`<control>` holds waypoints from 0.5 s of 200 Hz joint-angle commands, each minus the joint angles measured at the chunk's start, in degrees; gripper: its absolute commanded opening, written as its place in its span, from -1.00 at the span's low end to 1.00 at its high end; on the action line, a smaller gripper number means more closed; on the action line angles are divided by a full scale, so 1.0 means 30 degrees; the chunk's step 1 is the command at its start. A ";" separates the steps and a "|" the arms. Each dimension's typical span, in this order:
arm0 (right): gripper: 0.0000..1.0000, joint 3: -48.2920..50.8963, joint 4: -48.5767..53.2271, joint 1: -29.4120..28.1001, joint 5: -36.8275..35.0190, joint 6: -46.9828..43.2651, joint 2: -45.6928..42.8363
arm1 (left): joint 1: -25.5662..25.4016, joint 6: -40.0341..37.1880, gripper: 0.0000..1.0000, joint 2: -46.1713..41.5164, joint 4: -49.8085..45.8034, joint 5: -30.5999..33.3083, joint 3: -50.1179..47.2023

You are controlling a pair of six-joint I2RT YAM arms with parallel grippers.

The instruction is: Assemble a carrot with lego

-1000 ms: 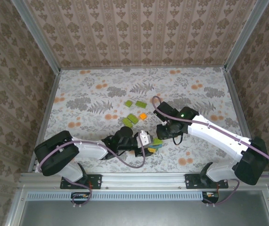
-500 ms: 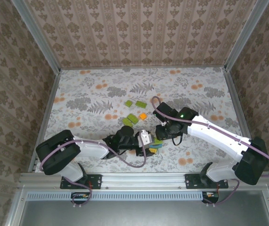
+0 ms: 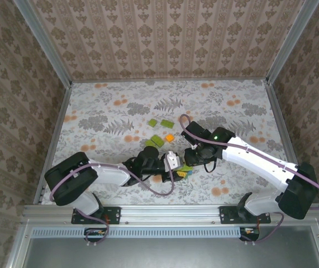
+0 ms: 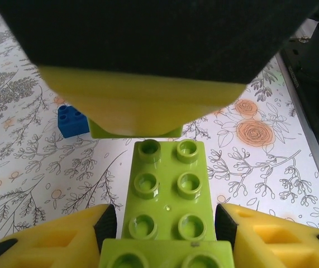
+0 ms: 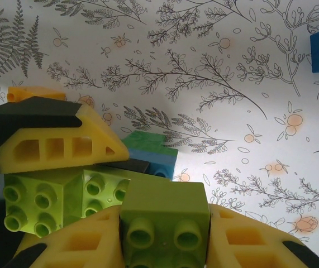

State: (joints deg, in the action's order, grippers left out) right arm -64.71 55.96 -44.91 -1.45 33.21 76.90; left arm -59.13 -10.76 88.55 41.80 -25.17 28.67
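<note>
Action just in from the near edge of the table [image 3: 109, 111], about midway along it. Starting on the left: the left gripper [image 3: 172, 163] reaches in low from the near-left corner. Its wrist view has both yellow fingers [image 4: 53, 234] closing at the sides of the carrot [image 4: 169, 195], not yet a firm clamp. Between them is a long, glossy lime-green run, two studs wide and studs up. Its long axis points straight away from the left wrist toward the right arm. Whether the dark green and blue piece [image 5: 151, 153] just behind is joined on, I cannot tell. A loose blue brick [image 4: 71, 120] sits apart, off to the left in that view.

Now the crux: the free end of that lime run meets the right gripper [image 3: 193, 158] head-on, touching or all but. The right jaws are closed on a small green brick [image 5: 165, 220], two studs across, studs up, sitting right at the carrot's end. So the right arm looks the one placed to seat it, probably down onto those end studs. Spare lego [image 3: 157, 139], lime with one orange, lies farther out toward the table's middle, well apart.
</note>
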 commanded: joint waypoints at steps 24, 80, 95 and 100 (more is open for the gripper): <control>-0.47 0.0086 0.0811 -0.0116 -0.0123 0.0494 0.0057 | 0.0123 -0.0138 -0.16 0.0249 0.0351 -0.0865 0.0509; -0.51 0.0142 0.1960 -0.0119 -0.0136 0.1297 -0.0076 | 0.0135 -0.0165 -0.32 0.0123 0.0472 -0.0581 0.0071; -0.52 0.0238 0.2127 -0.0118 0.0084 0.1568 -0.0121 | 0.0136 -0.0163 -0.33 0.0237 0.0597 -0.0304 -0.0033; -0.52 0.0263 0.2182 -0.0112 0.0170 0.1627 -0.0118 | 0.0118 -0.0189 -0.33 0.0245 0.0597 -0.0236 -0.0034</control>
State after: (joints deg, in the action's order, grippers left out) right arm -64.64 58.76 -44.91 -1.45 35.77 76.88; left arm -59.16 -10.74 88.58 42.00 -26.09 28.67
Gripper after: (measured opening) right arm 0.322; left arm 0.353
